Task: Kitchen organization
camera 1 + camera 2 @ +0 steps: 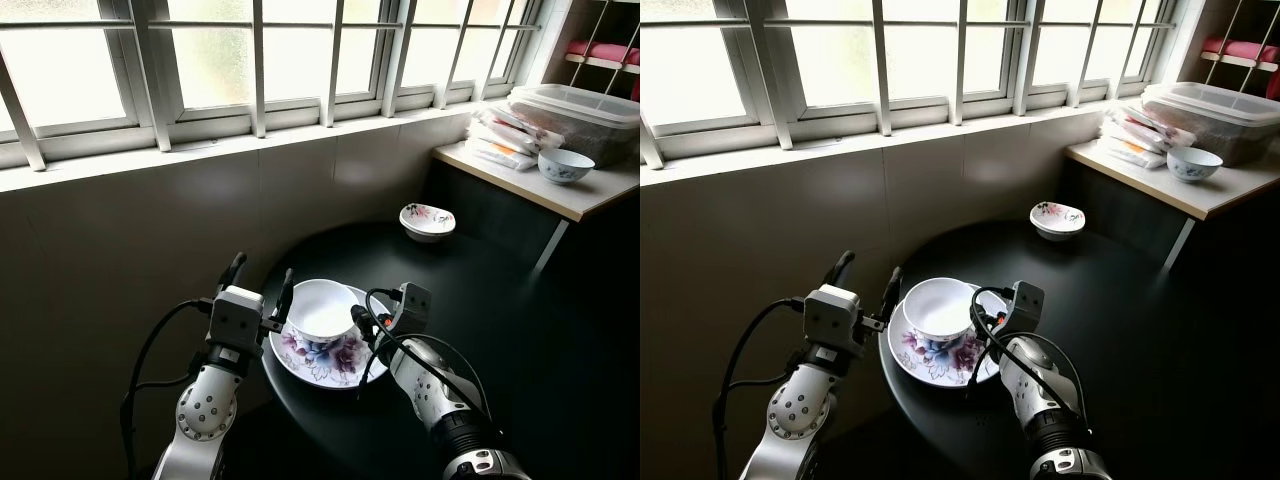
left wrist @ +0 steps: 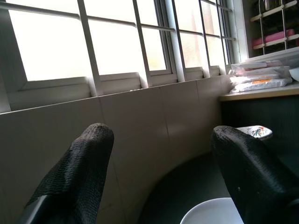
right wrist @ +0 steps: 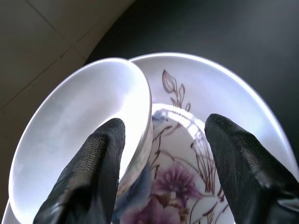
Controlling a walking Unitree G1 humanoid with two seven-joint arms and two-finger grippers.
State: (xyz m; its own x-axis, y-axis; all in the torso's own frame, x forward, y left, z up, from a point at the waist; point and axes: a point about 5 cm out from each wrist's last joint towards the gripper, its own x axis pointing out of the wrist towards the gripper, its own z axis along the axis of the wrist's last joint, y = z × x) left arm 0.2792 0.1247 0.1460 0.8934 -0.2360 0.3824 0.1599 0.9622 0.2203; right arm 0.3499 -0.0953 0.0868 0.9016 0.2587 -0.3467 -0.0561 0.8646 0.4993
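One round black table [image 1: 520, 330]. One flowered plate [image 1: 325, 362] just under the right gripper [image 1: 362, 335]. Three bowls: one plain white bowl [image 1: 322, 308] on the plate between the right gripper and the left gripper [image 1: 262, 285], one small flowered bowl [image 1: 427, 221] far past both grippers, one pale bowl [image 1: 565, 165] farther off on one side counter [image 1: 590, 200]. One clear lidded box [image 1: 575, 105]. One stack of packets [image 1: 500, 140], too bunched to count.
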